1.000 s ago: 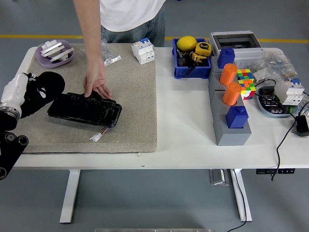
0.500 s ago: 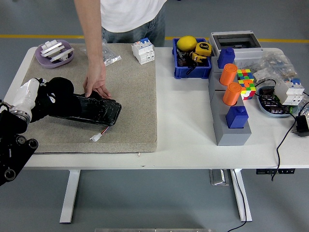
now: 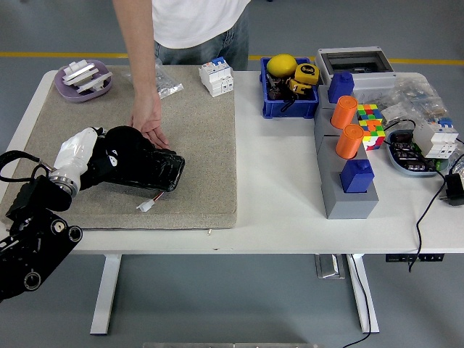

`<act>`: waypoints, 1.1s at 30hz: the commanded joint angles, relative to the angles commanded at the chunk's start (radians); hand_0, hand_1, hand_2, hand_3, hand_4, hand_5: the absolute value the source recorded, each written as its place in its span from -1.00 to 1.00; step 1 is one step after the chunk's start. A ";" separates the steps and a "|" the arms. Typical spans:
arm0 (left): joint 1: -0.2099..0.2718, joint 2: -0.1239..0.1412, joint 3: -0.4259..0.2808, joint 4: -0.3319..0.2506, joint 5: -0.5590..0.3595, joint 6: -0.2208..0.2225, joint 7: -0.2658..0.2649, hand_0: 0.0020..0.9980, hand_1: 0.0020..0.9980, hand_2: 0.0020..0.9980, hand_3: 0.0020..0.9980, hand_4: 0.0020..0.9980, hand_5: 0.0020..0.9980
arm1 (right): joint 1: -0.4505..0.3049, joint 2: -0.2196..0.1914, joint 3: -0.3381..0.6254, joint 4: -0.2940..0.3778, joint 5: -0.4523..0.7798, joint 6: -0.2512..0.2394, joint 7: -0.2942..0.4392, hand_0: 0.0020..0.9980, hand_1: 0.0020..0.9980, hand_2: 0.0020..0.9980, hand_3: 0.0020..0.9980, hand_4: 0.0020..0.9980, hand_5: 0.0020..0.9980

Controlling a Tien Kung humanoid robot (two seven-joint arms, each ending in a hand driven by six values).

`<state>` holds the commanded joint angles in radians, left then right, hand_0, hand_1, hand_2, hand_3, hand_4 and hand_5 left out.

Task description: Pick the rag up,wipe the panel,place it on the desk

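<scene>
The black panel (image 3: 156, 171) lies on the beige mat (image 3: 196, 145) at the left of the table. My left hand (image 3: 101, 156) is shut on a black rag (image 3: 125, 143) and presses it on the panel's left part. A person's hand (image 3: 149, 123) rests its fingertips on the panel's far edge and holds it in place. A small white connector (image 3: 147, 205) on a wire sticks out at the panel's near edge. The right hand is out of view.
A purple dish with white parts (image 3: 83, 78) stands at the mat's back left. White breakers (image 3: 217, 76) and a plastic bag (image 3: 165, 85) sit at the mat's back. A blue bin (image 3: 288, 90), a grey block with orange cylinders (image 3: 346, 167) and clutter fill the right.
My left hand has slid the rag rightward from the mat's left edge onto the panel. The person's hand has stayed on the panel's far edge.
</scene>
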<state>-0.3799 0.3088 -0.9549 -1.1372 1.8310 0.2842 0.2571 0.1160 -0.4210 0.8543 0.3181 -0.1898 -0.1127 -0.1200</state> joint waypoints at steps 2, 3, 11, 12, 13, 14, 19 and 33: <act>0.000 -0.003 0.032 -0.025 -0.004 0.001 0.003 -0.51 -0.01 0.14 -0.09 -0.98 -1.00 | -0.001 0.000 0.000 0.000 0.000 0.001 0.000 0.50 0.24 0.26 0.12 0.83 -0.15; 0.000 -0.004 0.041 -0.031 -0.005 0.001 0.004 -0.51 -0.01 0.14 -0.09 -1.00 -1.00 | -0.001 0.000 -0.001 0.000 0.000 0.002 0.000 0.50 0.24 0.26 0.12 0.83 -0.15; -0.007 -0.017 0.149 -0.103 -0.010 0.000 0.021 -0.51 -0.01 0.14 -0.09 -1.00 -1.00 | 0.000 -0.002 0.000 0.000 0.000 0.004 -0.001 0.50 0.24 0.26 0.12 0.83 -0.15; -0.008 -0.017 0.159 -0.111 -0.013 0.000 0.022 -0.51 -0.01 0.14 -0.09 -1.00 -1.00 | 0.000 -0.001 0.001 0.000 0.000 0.005 0.000 0.50 0.24 0.26 0.12 0.83 -0.15; -0.009 -0.018 0.170 -0.121 -0.011 0.000 0.023 -0.51 -0.01 0.14 -0.09 -1.00 -1.00 | 0.000 -0.002 0.001 0.000 0.000 0.005 0.000 0.50 0.24 0.26 0.12 0.83 -0.15; -0.010 -0.019 0.179 -0.130 -0.011 0.001 0.024 -0.51 -0.01 0.14 -0.09 -1.00 -1.00 | 0.000 -0.001 0.001 0.000 0.000 0.005 0.000 0.50 0.24 0.26 0.12 0.83 -0.15; -0.016 -0.026 0.197 -0.154 -0.015 0.002 0.030 -0.50 -0.01 0.13 -0.09 -1.00 -1.00 | 0.002 0.000 0.001 0.001 -0.001 0.006 0.001 0.50 0.24 0.25 0.12 0.83 -0.15; 0.004 -0.023 0.154 -0.117 -0.012 0.028 0.045 -0.49 -0.01 0.12 -0.08 -1.00 -1.00 | 0.001 0.000 0.005 0.002 -0.002 0.005 0.000 0.50 0.24 0.24 0.12 0.83 -0.15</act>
<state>-0.3758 0.2856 -0.8008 -1.2545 1.8192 0.3122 0.3017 0.1173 -0.4214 0.8594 0.3199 -0.1921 -0.1076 -0.1198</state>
